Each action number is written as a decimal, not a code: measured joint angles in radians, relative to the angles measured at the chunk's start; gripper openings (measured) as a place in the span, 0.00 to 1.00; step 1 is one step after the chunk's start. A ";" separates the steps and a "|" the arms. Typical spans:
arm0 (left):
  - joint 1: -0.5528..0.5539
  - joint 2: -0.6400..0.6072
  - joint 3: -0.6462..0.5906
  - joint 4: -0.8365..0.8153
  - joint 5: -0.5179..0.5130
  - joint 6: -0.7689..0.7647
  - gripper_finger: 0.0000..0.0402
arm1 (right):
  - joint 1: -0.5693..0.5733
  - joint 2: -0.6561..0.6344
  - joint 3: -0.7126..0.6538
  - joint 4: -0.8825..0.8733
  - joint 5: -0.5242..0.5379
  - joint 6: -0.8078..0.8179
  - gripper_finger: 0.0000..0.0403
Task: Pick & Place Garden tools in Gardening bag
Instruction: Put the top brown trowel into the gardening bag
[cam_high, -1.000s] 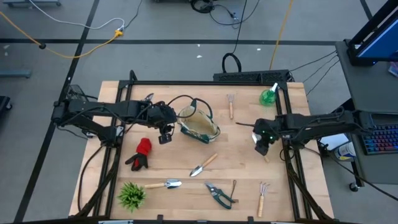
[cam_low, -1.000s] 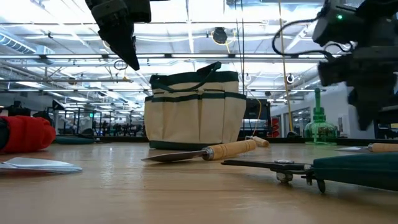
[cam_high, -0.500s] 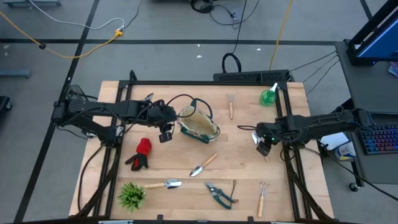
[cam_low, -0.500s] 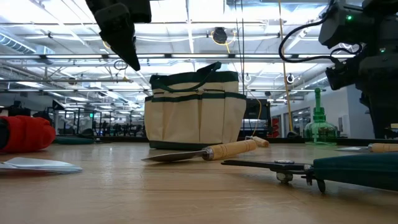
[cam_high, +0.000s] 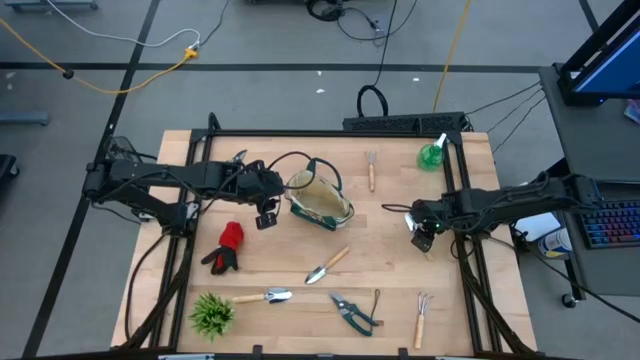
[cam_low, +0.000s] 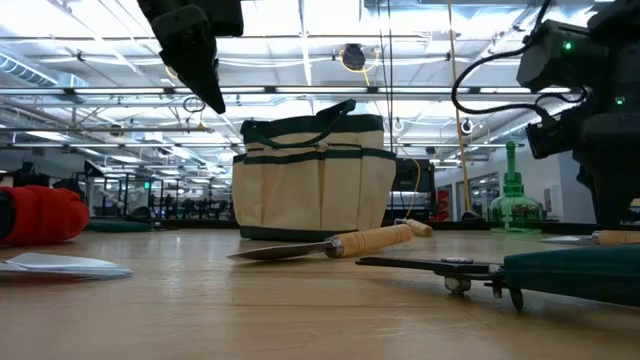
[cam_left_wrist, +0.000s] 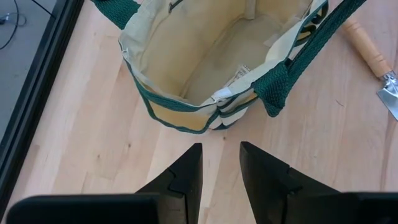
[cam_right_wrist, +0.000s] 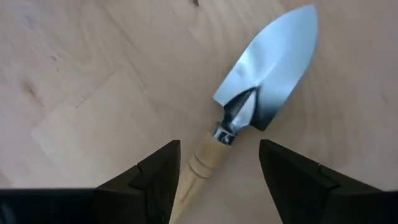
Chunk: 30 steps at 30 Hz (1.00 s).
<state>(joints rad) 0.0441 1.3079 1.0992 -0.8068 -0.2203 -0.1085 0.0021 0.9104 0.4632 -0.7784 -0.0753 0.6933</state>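
Observation:
The cream gardening bag (cam_high: 320, 200) with green trim stands open at the table's middle, also in the low view (cam_low: 315, 180). My left gripper (cam_high: 265, 215) hangs open just left of it, above the wood, nothing between its fingers (cam_left_wrist: 221, 152). My right gripper (cam_high: 425, 232) is open near the right edge, pointing down over a wooden-handled trowel (cam_right_wrist: 267, 81) that lies flat. Its fingers stand on either side of the trowel's handle (cam_right_wrist: 196, 168), apart from it as far as shows. Other garden tools lie flat on the table.
A fork (cam_high: 371, 168) and green spray bottle (cam_high: 432, 155) are at the far side. A red glove (cam_high: 228, 247), two trowels (cam_high: 327, 265) (cam_high: 262, 297), pruners (cam_high: 352, 312) and a fork (cam_high: 422, 318) lie nearer. A spiky green plant (cam_high: 211, 312) is near left.
My right gripper has sunk a little toward the trowel under it and has stayed open.

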 joint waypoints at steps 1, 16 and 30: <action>0.000 0.000 0.000 0.000 0.000 0.000 0.28 | 0.000 0.000 -0.010 0.007 -0.001 -0.001 0.53; 0.000 0.000 0.000 0.000 -0.001 -0.001 0.28 | 0.000 -0.002 -0.078 0.075 0.026 -0.115 0.44; 0.000 0.000 0.000 0.000 -0.017 0.000 0.28 | 0.000 -0.001 -0.082 0.111 0.065 -0.101 0.14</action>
<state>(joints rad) 0.0441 1.3079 1.0995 -0.8066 -0.2375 -0.1089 0.0017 0.9096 0.3816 -0.6677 -0.0107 0.5925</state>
